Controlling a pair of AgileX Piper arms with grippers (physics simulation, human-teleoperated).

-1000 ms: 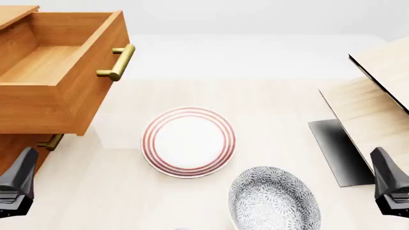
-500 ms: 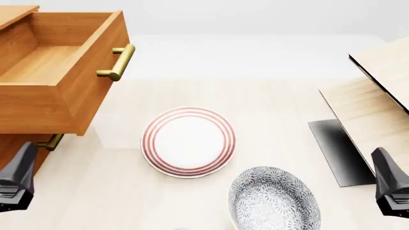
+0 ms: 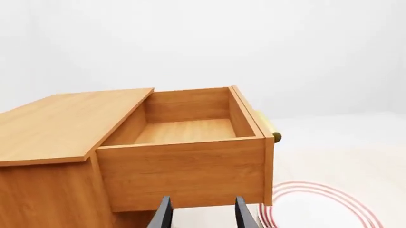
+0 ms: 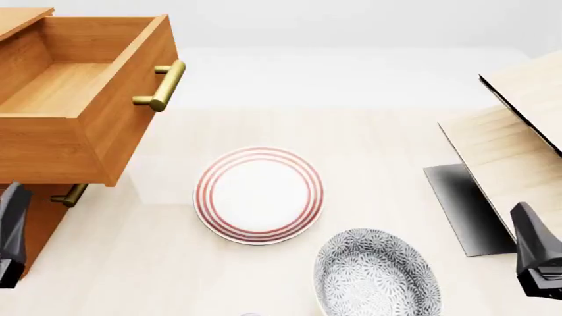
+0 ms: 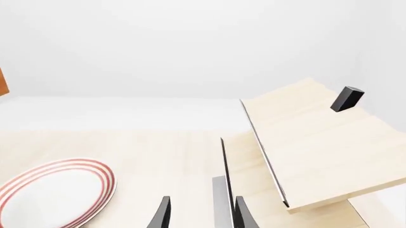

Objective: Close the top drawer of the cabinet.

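Standing pulled far out of the cabinet (image 4: 22,217), the top drawer (image 4: 83,99) fills the upper left of the front view — its inside bare wood, its flat front turned toward the middle of the desk (image 4: 369,151) with the brass bar handle (image 4: 162,85) on it. Below it a second brass handle (image 4: 68,195) shows on a lower drawer that sits shut.

The left gripper (image 3: 200,216) is low at the front view's left edge, beside the cabinet's lower part and under the drawer's near side wall; in its wrist view the two dark fingers (image 3: 163,214) stand parted with a gap between them, holding nothing, aimed at that side wall. The right gripper (image 5: 200,213) sits low at the right edge, well apart from the cabinet, its fingers likewise parted and empty — before them a pale slanted wooden panel structure (image 5: 311,142).

A red-ringed white plate (image 4: 259,195) lies on the desk between the arms, and a grey patterned bowl (image 4: 378,273) lies nearer, just right of it.
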